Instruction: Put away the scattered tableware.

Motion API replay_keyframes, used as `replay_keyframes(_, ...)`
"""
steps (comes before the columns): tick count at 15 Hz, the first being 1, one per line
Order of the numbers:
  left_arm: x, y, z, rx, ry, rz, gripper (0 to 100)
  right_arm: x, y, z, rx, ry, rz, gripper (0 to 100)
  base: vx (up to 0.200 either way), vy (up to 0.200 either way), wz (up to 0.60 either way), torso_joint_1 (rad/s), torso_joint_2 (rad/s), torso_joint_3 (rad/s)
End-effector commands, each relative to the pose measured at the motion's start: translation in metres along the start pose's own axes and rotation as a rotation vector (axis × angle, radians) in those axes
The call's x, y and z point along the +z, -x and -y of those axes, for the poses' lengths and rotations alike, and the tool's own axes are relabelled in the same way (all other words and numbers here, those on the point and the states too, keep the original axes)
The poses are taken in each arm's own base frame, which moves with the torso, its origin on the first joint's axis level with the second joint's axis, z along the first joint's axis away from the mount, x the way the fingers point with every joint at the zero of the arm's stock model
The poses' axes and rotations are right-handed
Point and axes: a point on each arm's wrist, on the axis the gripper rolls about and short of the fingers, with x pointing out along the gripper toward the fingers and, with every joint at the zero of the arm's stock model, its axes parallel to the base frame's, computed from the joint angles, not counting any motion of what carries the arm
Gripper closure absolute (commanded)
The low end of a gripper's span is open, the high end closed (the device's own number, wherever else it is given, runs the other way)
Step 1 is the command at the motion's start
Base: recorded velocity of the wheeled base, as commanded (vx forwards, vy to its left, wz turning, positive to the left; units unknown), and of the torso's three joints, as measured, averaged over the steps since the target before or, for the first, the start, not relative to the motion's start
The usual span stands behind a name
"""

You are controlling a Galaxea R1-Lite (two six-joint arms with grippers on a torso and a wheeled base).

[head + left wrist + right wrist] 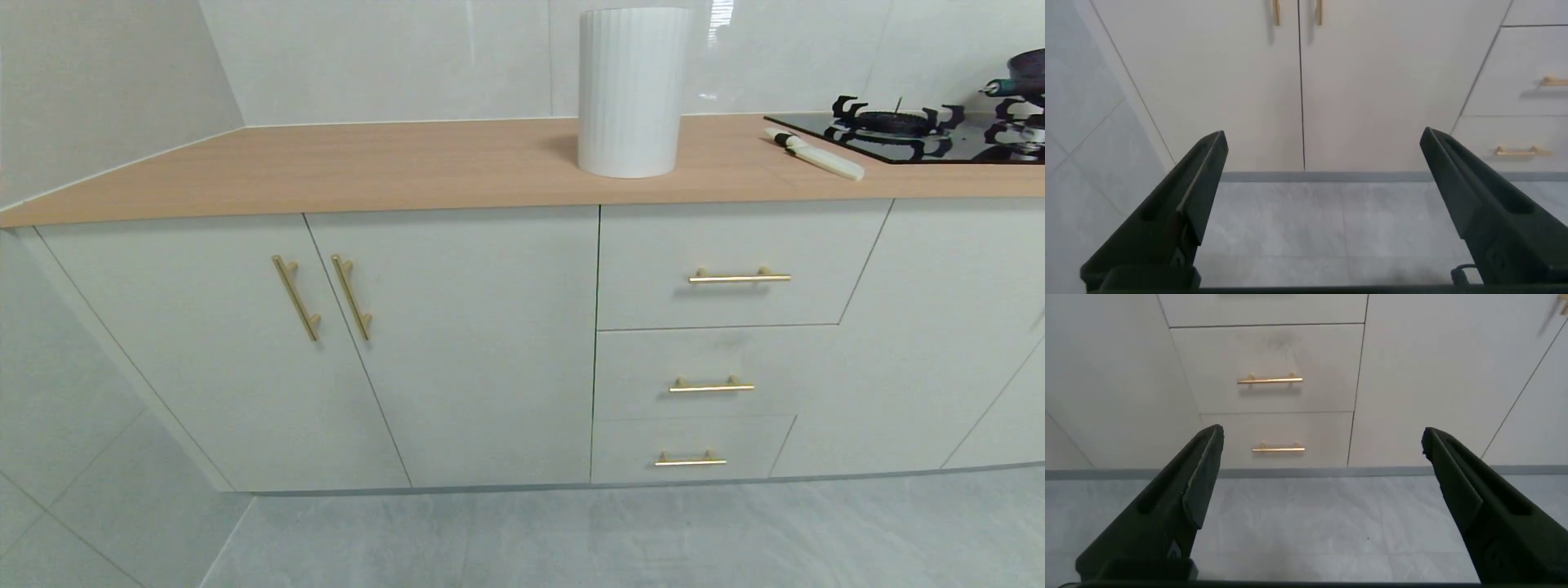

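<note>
- The grey tiled floor lies open in front of the cabinets. It runs back to their plinth and to the side wall on the left.
- The left end effector hangs low over the floor and points at the double doors. Its fingers are spread wide, with only floor between them.
- The right end effector hangs at a similar height and faces the drawers. Its fingers are spread just as wide.
- The doors carry two upright gold handles close to their shared seam. Three drawers are stacked just to their right.
- The bench runs along the top of the cabinets, and its left end meets the side wall.
- A white ribbed holder stands upright on the bench, above the line between doors and drawers.
- A knife lies flat on the bench to the right of the holder. It is just beside the front left corner of the hob and near the bench edge.
- A pot sits on the hob at the far right.
</note>
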Motion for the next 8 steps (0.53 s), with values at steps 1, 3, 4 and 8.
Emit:
replay_keyframes(1,0.0,-0.0001,0.0,0.001,0.001,-0.002,0,0.0001,-0.0002,0.0,0.001,0.0,-0.003,0,0.2,0.0,0.0,0.007,0.0,-0.002)
replay_keyframes(3,0.0,-0.0001,0.0,0.001,0.001,-0.002,0,0.0001,-0.0003,-0.0001,0.004,0.002,-0.004,0,0.2,0.0,0.0,0.007,0.0,0.0)
replay_keyframes(4,0.0,-0.0001,0.0,0.001,0.001,-0.002,0,0.0001,-0.0002,-0.0001,0.004,0.0,-0.003,0,0.2,0.0,0.0,0.007,0.01,0.007)
replay_keyframes(8,0.0001,-0.0001,0.0,0.001,0.001,0.0,0,0.0001,-0.0002,-0.0001,0.005,-0.001,-0.003,0,0.2,0.0,0.0,0.002,0.0,0.002)
